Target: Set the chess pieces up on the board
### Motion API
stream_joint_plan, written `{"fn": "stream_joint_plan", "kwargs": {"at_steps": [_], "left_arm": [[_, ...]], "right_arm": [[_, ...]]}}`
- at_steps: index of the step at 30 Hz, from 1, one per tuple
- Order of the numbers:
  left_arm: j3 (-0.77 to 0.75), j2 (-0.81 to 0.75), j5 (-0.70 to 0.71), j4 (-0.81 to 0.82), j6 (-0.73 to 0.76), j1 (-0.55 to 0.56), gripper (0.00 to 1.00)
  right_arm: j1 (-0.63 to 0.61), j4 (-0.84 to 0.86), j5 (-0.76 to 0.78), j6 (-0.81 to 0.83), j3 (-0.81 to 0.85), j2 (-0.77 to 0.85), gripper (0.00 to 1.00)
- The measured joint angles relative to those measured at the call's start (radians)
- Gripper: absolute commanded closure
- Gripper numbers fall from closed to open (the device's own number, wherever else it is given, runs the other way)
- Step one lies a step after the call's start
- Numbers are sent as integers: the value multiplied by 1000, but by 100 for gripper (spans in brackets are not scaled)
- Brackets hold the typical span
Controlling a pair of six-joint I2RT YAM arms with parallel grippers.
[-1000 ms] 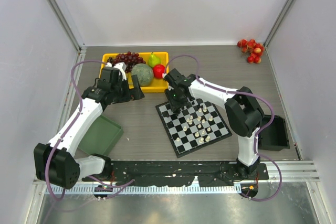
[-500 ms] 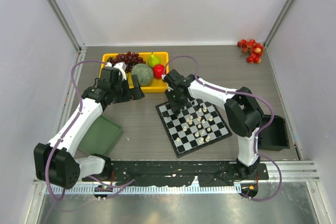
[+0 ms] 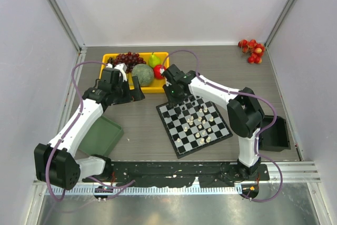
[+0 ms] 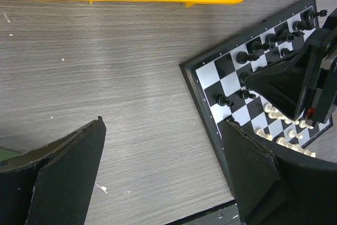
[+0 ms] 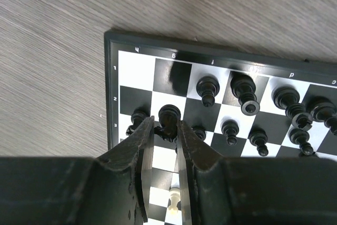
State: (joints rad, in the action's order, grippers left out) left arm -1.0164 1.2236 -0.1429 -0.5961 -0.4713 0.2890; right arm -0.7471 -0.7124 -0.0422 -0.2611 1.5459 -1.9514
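Black pieces [image 5: 247,98] crowd the board's [image 5: 113,85] far rows, ranks unfinished; right hand [image 5: 164,130] pinches a black piece [image 5: 168,115]; left hand [image 4: 163,172] wide

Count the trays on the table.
3. The yellow tray holding fruit sits at the far left. The green tray lies near left, beside the left arm. The black tray is at the near right edge. None looks hidden.

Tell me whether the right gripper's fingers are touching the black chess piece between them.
Touching. The right wrist view shows the right gripper with both fingers pressed against the sides of the black piece, no gap visible, over the board.
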Motion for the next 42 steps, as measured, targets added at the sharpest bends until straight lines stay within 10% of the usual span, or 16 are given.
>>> {"fn": "stream_joint_plan", "kwargs": {"at_steps": [30, 42], "left_arm": [[2, 0, 1, 0, 0, 0, 1], [2, 0, 0, 0, 0, 0, 1]], "right_arm": [[0, 9, 5, -11, 106, -128, 76], [0, 2, -15, -3, 113, -129, 53]]}}
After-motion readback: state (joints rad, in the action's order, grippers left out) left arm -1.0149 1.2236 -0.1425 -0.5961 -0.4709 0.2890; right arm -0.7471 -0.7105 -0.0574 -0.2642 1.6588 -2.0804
